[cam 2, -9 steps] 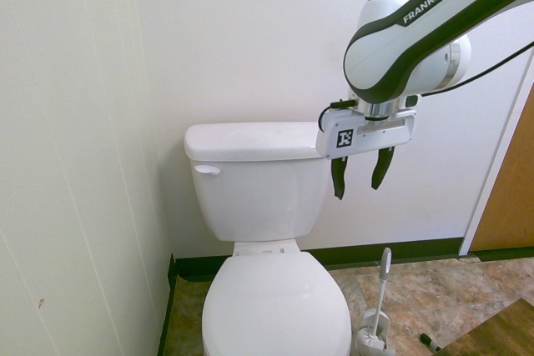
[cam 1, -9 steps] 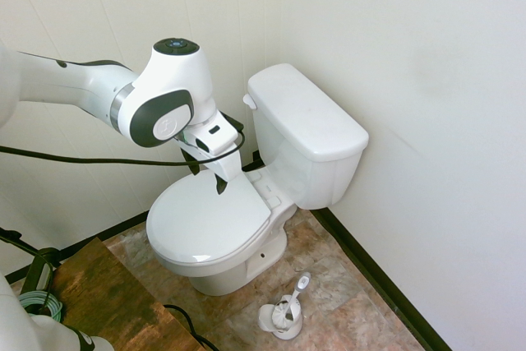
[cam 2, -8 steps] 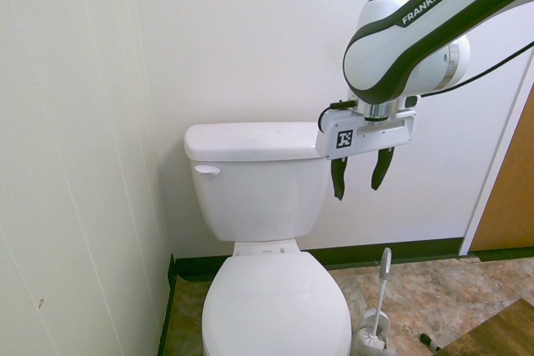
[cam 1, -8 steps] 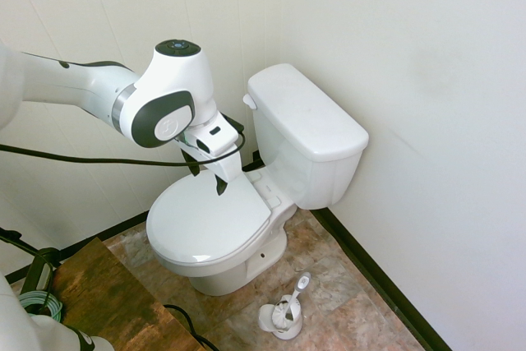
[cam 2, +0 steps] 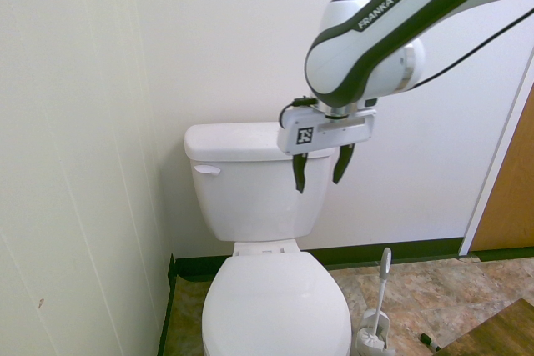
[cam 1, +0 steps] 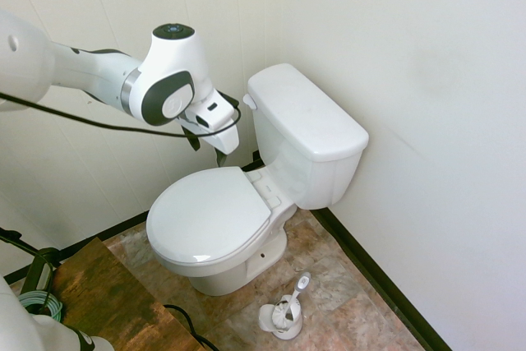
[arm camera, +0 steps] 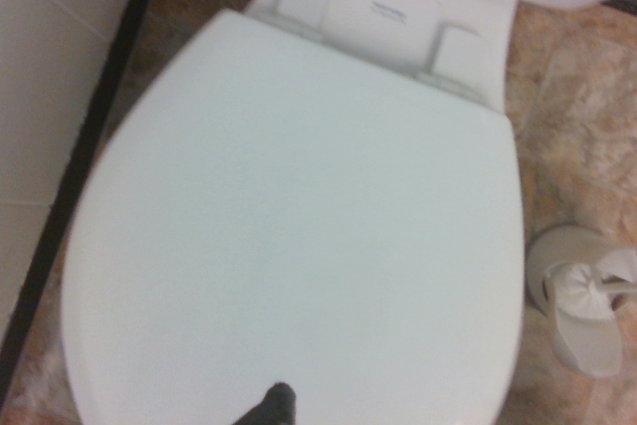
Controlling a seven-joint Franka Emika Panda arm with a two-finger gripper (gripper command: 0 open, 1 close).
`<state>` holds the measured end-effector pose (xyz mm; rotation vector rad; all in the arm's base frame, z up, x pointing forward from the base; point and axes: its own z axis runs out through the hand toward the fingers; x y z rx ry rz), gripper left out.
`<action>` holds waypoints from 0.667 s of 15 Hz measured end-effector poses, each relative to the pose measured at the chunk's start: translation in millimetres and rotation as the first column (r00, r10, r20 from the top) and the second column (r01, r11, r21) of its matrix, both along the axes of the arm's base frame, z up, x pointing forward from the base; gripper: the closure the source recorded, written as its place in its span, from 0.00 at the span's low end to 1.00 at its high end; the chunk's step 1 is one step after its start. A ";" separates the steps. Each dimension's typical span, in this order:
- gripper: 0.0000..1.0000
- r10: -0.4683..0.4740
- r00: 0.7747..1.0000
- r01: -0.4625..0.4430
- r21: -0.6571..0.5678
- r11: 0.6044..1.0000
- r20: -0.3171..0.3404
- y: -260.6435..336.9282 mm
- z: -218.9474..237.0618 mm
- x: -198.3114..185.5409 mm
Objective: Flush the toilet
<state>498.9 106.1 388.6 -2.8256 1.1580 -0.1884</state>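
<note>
Toilet (cam 2: pixel 267 206) is sitting in the room corner, lid closed, flush lever (cam 2: pixel 206 170) projecting from the tank front near the side wall. Gripper (cam 2: pixel 319 168) is hanging in front of the tank, fingers spread and empty, pointing down, well apart from the lever at its 9 o'clock; probably positioned for a sideways approach. Brush holder (cam 1: pixel 280 316) is standing on the floor, out of the way. The side wall is crowding the lever.

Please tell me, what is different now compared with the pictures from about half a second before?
The pincer has risen and moved sideways toward the flush lever, so that it now hangs open and empty in front of the tank instead of beside it. Nothing was grasped or released. The toilet, its closed seat lid and the brush holder are unchanged.
</note>
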 end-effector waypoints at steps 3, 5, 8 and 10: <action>0.00 0.007 1.000 -0.007 -0.002 1.000 -0.010 40.1 11.4 49.9; 0.00 0.001 1.000 -0.001 0.002 1.000 -0.030 52.2 12.3 82.8; 0.00 0.002 1.000 -0.002 0.022 1.000 -0.005 65.7 10.5 128.4; 0.00 0.009 1.000 -0.010 0.031 0.999 0.016 77.5 8.9 149.6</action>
